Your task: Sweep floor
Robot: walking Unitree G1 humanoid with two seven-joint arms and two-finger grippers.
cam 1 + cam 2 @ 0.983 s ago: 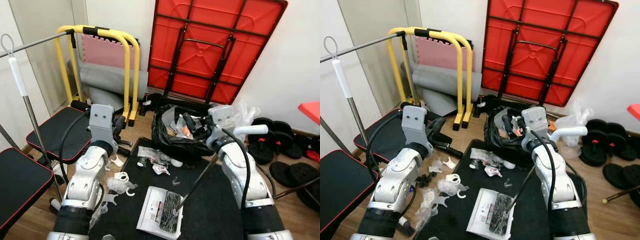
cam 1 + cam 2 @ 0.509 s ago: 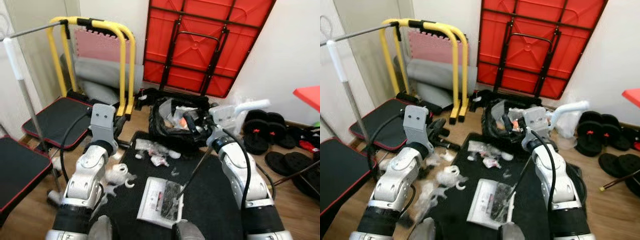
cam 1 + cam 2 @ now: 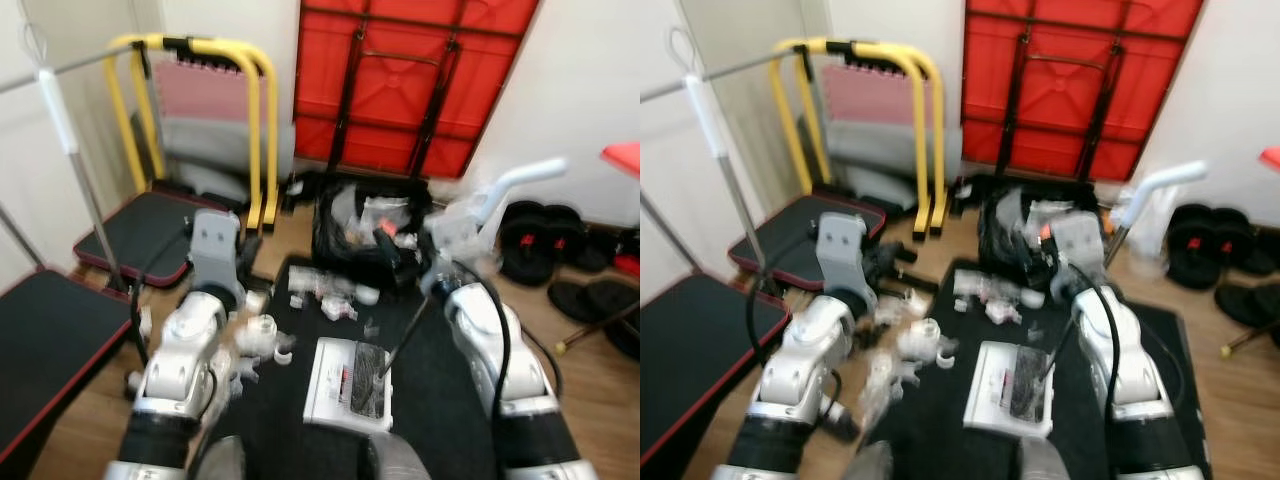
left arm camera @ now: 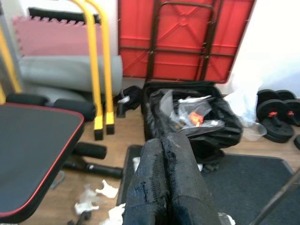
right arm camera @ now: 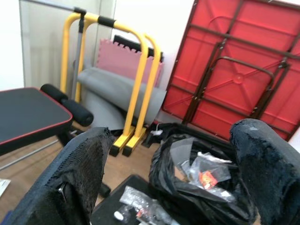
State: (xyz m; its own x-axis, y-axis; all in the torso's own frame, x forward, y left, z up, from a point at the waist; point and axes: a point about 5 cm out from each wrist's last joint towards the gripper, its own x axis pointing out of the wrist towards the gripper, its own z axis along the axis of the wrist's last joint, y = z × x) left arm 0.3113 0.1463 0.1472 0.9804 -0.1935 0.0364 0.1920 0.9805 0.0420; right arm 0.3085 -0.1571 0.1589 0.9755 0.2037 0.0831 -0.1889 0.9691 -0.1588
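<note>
A white dustpan [image 3: 330, 385] lies on the black mat [image 3: 440, 400] with a dark brush head [image 3: 368, 368] resting in it. The brush's thin rod rises past my right forearm to a white grip [image 3: 520, 180]. White plastic scraps [image 3: 262, 335] litter the mat's left edge and the wood floor. An open black rubbish bag [image 3: 365, 235] sits behind the mat. My left gripper [image 4: 164, 143] is held above the scraps, shut on nothing. My right gripper [image 5: 173, 136] hovers near the bag, open and empty.
Yellow parallel bars [image 3: 250, 100] and a grey rolled mat stand at the back left. A red folded table [image 3: 400, 90] leans on the wall. Black padded benches [image 3: 50, 330] and a metal pole [image 3: 70, 150] are at left, weight plates [image 3: 530, 250] at right.
The whole picture has shifted and blurred, so the camera has moved. Both arms have moved lower and sideways. Dustpan, brush and scraps lie where they were.
</note>
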